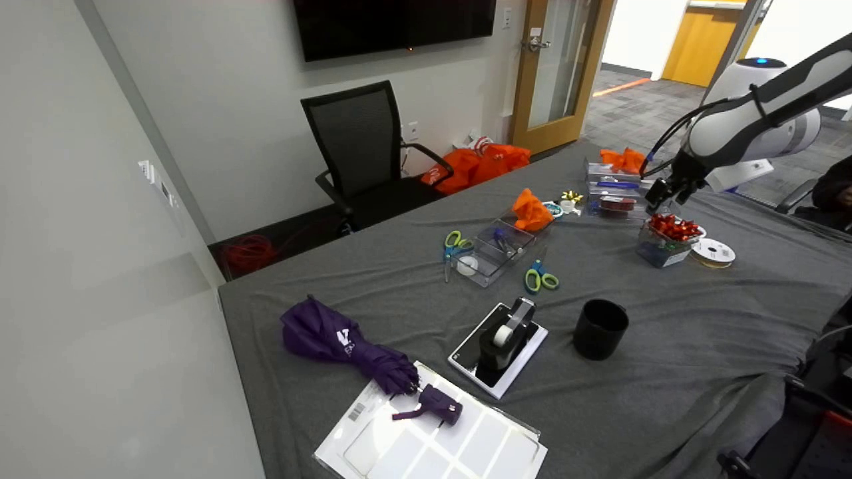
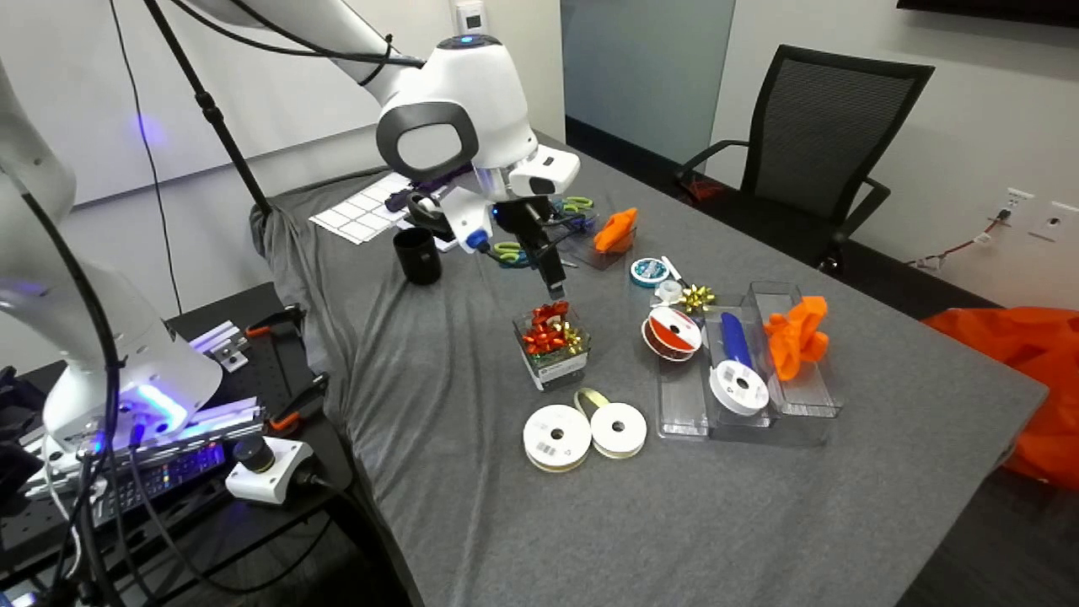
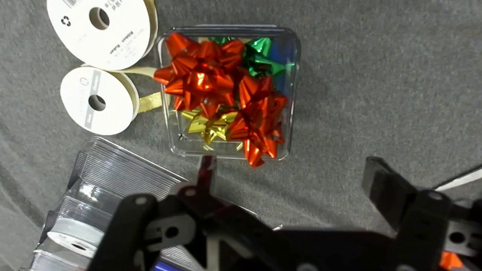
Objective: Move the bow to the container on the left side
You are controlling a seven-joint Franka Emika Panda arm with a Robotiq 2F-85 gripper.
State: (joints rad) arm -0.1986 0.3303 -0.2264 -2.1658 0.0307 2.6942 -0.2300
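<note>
Gripper (image 3: 292,162) has its fingers apart; in the wrist view gray cloth (image 3: 339,94) and one bow tip show in the gap. It's above/near the small clear box (image 3: 263,32); height over it hard to judge. Gripper body is blurry and blocks the bottom of that view.

Two red bows (image 3: 205,77) are in the box, sticking up over the rim. They cover most of a green bow (image 3: 260,54) and part of a gold bow (image 3: 214,126). Blue stuff lower in the box: can't make it out. A loose gold bow (image 2: 698,297) is just outside the clear organizer (image 2: 683,413). Can't tell which bow is meant.

Organizer runs out of frame in the wrist view, part of it behind the gripper. In an exterior view, gripper partly covers the divided tray (image 2: 600,255) and scissors (image 2: 507,250); arm (image 2: 472,101) hides much of the umbrella (image 2: 430,184). Target container: can't tell which.

Two ribbon spools (image 3: 124,37) beside the box; larger one cropped in wrist view. Dark shape (image 1: 842,189) cut off at frame edge, unclear.
</note>
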